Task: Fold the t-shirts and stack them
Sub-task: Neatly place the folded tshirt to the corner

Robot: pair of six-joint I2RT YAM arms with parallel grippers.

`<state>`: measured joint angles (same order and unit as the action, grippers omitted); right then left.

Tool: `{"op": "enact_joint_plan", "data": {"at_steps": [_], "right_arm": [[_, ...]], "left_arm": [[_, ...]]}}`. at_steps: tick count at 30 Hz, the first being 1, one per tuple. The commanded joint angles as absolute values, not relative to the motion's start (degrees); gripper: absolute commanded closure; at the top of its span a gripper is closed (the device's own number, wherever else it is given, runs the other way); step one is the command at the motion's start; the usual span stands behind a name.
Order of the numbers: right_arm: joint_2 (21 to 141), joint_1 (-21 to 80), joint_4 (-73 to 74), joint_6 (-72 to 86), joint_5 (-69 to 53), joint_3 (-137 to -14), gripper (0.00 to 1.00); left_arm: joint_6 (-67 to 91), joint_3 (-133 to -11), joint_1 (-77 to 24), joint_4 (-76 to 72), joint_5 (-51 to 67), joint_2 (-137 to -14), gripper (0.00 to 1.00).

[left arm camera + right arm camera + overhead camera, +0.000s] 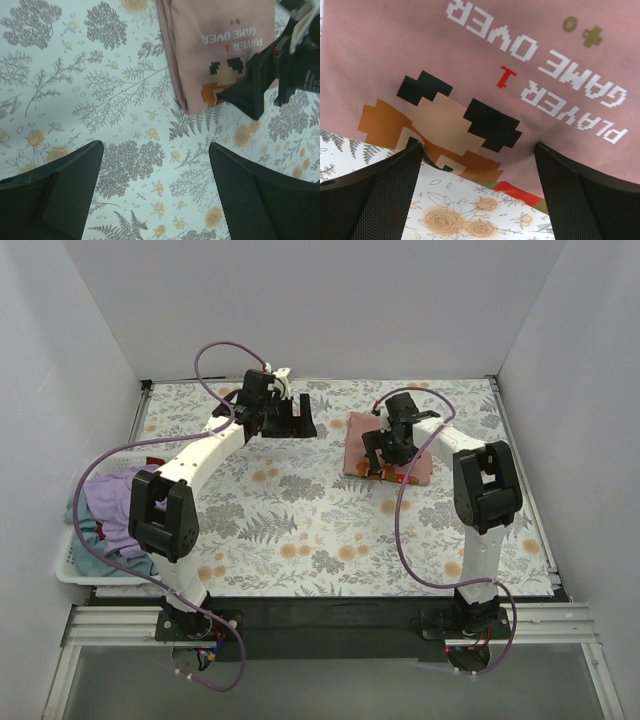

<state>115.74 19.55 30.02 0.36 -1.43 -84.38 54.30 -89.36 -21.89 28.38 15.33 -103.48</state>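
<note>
Nearest to me, at the counter's [300,530] near left corner, the white basket [62,568] sits against the left edge. It holds a lavender shirt [115,502] bunched on top of a teal shirt [92,562].

Farther in, toward the far edge, my left pincer [288,418] hangs above bare flowered cloth with nothing in it. From its own camera this pincer [155,147] is released, fingers [65,185] wide apart, only leaf and flower print between them.

To its right, well apart from the basket, the pink shirt [357,430] lies folded into a flat packet in the far right part of the counter. Its printed side faces up, with a blocky figure and white lettering. My right pincer [386,466] is down at the packet's near edge. Its wrist camera shows that pincer [477,147] released too, one finger [380,195] on each side of the print, straddling the line where the pink shirt [395,50] meets the cloth. I cannot tell whether the tips touch the fabric. From the left wrist, the pink shirt [200,50] shows stacked fold edges along its side.
</note>
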Motion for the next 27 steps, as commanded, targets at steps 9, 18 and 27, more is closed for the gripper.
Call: {"op": "enact_joint_plan", "data": {"at_steps": [9, 18, 27], "right_arm": [[123.0, 3.2, 31.3, -19.4, -1.3, -88.3, 0.03], [130.2, -11.3, 34.6, -33.2, -2.4, -97.9, 0.04], [131.6, -12.7, 35.9, -48.2, -4.0, -102.2, 0.04]], "left_arm": [[52.3, -89.2, -21.5, 33.0, 17.3, -99.8, 0.14], [50.9, -89.8, -20.6, 33.8, 16.0, -100.8, 0.13], [51.4, -90.7, -20.5, 34.9, 16.2, -102.1, 0.13]]}}
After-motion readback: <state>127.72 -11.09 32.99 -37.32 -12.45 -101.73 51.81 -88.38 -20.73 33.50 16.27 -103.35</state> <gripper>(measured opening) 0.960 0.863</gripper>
